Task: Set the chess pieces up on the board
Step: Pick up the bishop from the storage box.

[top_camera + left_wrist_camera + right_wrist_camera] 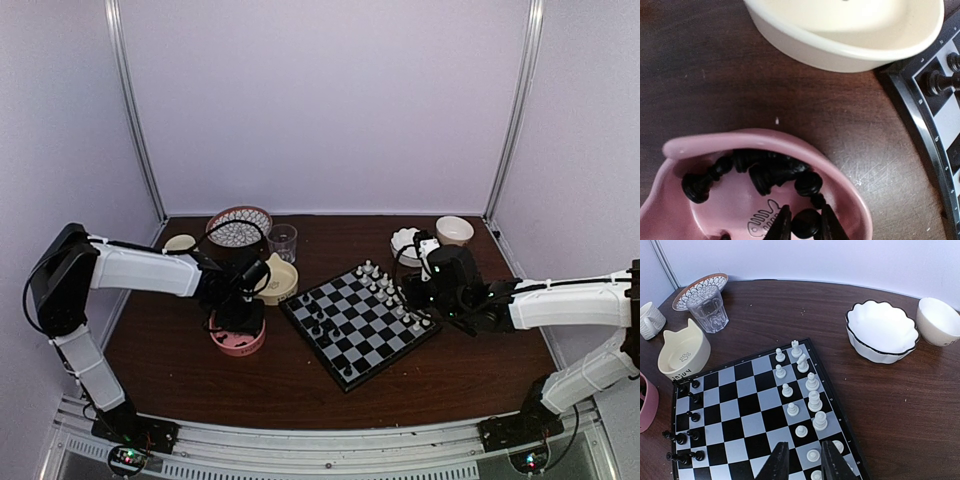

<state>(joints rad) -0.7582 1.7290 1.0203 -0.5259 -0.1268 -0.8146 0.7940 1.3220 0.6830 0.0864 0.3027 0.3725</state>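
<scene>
2 ways this goes sideways, I reckon. The left gripper (806,226) is down inside the pink ceramic bowl with a fish-bone doodle on its floor (700,146). Its jaws are pinched in on 1 round-headed black plastic chessman (806,222). The rest of the black plastic chess pieces (770,172) lie heaped just beside it.

A grip on a rounded head that tiny looks sketchy. It could squirt out on the lift, or a neighbour could get dragged up and dropped on the table.

Other worry is the carry. The cream cat-eared bowl (850,45) sits just beside the route to the black and light-grey checked board (765,400), so a low swing could clip its rim. A few black men (690,416) already stand along 1 side of the board, and setting another down next to them could tip them.

The right gripper (805,462) hovers over the opposite side, parted a little and holding nothing. It's close to the white plastic chessmen (812,401), so a nudge there is possible too.

Surface is a dark brown wood-look table (470,370), a bit scuffed. It sits inside a booth of pale lilac walls (330,100) with metal corner posts (135,110).
</scene>
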